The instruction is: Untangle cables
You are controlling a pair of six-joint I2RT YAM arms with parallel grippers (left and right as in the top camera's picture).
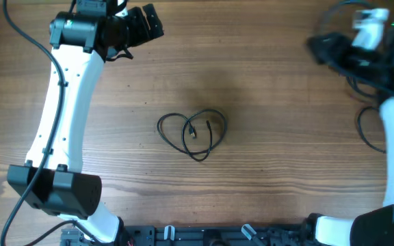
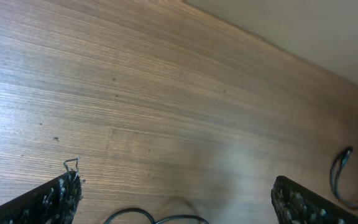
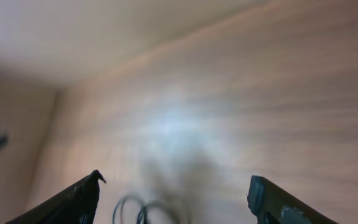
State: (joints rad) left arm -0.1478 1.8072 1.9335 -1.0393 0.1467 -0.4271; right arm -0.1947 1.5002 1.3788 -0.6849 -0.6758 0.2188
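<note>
The cables point(image 1: 193, 134) lie as thin black loops with two small plug ends in the middle of the wooden table. Their top loops show at the bottom edge of the left wrist view point(image 2: 154, 217) and, blurred, of the right wrist view point(image 3: 146, 210). My left gripper point(image 1: 142, 26) is at the far left back of the table, open and empty, well away from the cables; its fingers show in the left wrist view point(image 2: 178, 199). My right gripper point(image 1: 318, 46) is at the far right back, open and empty, fingers wide in the right wrist view point(image 3: 174, 199).
Another loose black cable loops on the table at the right; it also shows in the left wrist view point(image 2: 348, 180). The arm bases point(image 1: 60, 191) stand at the front corners. The table's far edge point(image 2: 278, 46) meets a pale wall.
</note>
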